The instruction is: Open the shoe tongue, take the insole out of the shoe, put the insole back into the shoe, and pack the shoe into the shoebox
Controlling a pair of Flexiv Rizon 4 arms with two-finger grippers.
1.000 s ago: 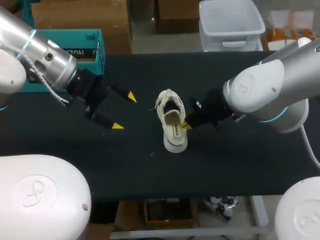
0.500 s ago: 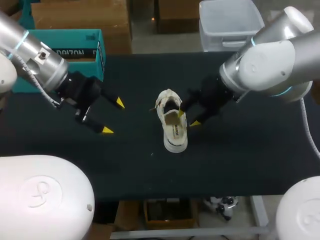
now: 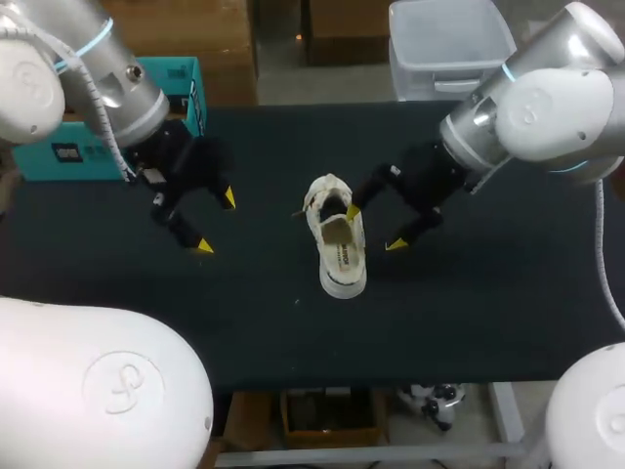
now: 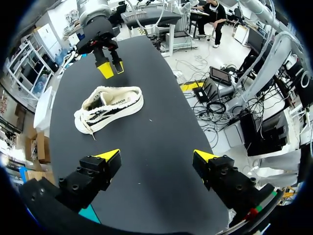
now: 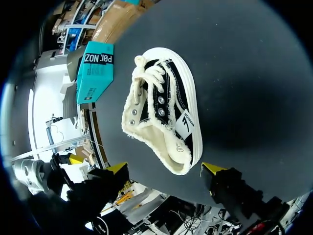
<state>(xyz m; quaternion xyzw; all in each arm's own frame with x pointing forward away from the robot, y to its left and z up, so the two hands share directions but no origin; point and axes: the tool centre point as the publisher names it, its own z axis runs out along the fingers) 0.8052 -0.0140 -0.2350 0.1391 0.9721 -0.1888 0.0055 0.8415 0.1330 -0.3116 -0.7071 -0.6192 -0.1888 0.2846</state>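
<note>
We saw the shoe (image 3: 335,234) as cream canvas, rough and frayed along its edges, with a smooth white rubber sole and small shiny metal eyelets. The desk (image 3: 293,332) wore a matt black, cloth-like covering. The shoebox (image 5: 96,69) looked like teal cardboard with a faint sheen. Both jaws were matt black, ending in flat yellow tips (image 4: 108,154). The left arm (image 3: 122,93) and right arm (image 3: 547,107) showed satin silvery metal beside glossy white shells.
</note>
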